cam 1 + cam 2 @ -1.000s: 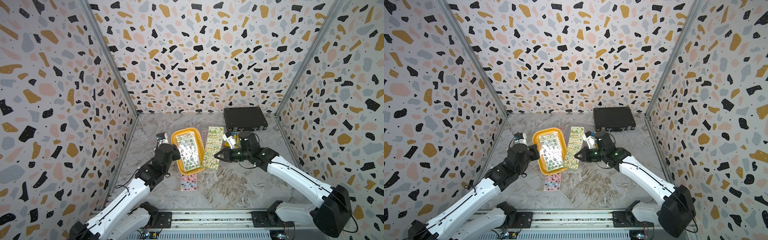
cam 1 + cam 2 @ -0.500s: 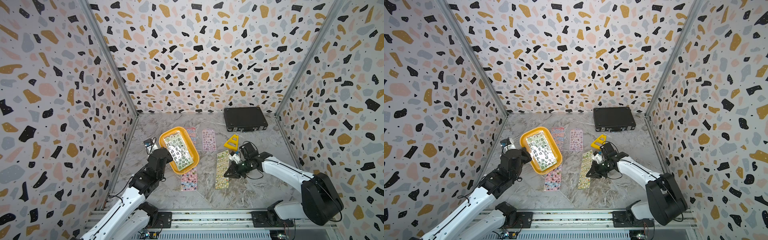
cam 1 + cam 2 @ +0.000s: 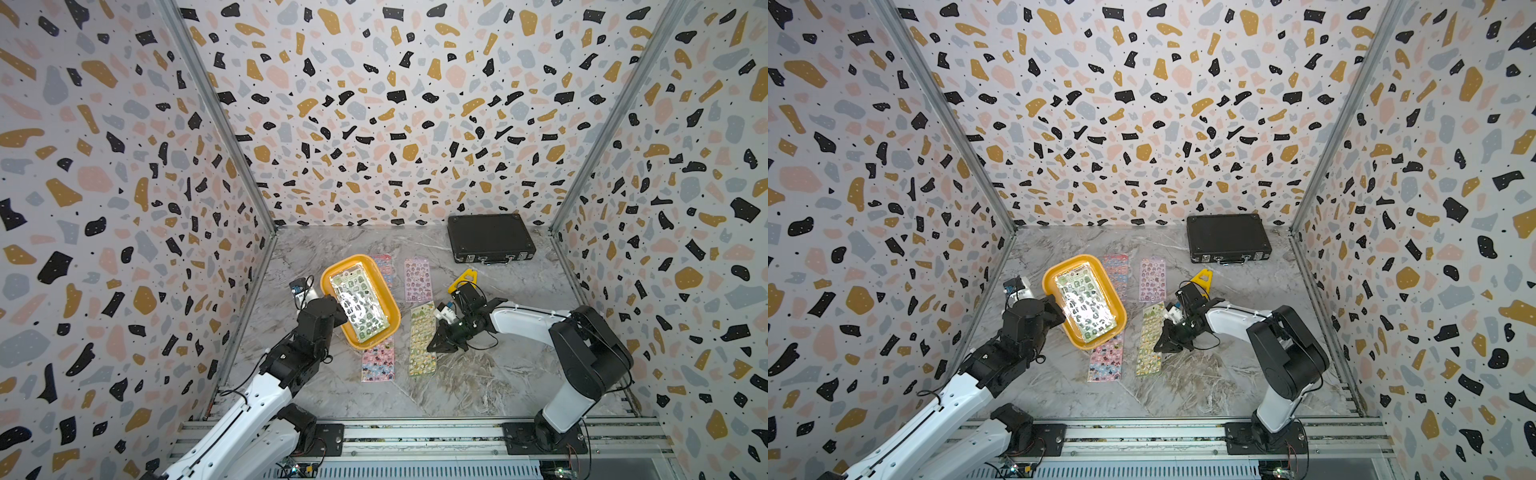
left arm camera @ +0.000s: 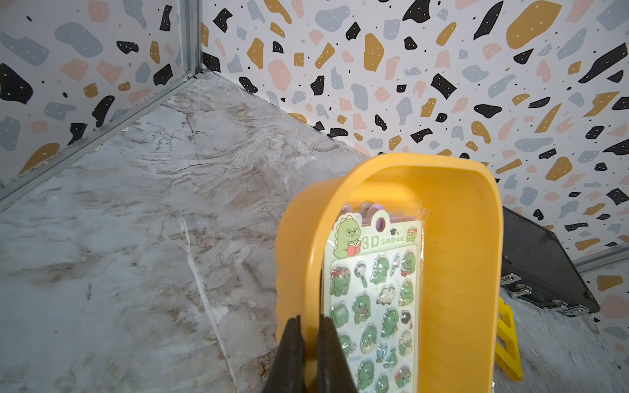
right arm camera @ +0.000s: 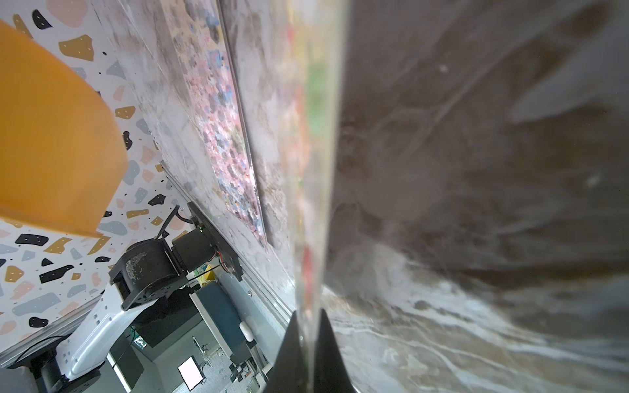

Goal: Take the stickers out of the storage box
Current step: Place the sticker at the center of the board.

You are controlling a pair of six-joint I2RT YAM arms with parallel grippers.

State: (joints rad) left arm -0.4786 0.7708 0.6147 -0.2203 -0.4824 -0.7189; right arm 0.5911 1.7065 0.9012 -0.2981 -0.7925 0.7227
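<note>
Left gripper pinching storage box rim, stickers inside (green dinosaurs)

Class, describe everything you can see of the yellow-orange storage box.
The storage box is a shallow yellow-orange tub of smooth plastic, rectangular with rounded corners. The left gripper pinches one wall between its jaws. A green dinosaur sticker sheet in a glossy sleeve lies inside. Its near end hides part of a pink sheet.

Marbled tabletop; on it lie stickers, a black briefcase, a yellow triangle.
</note>
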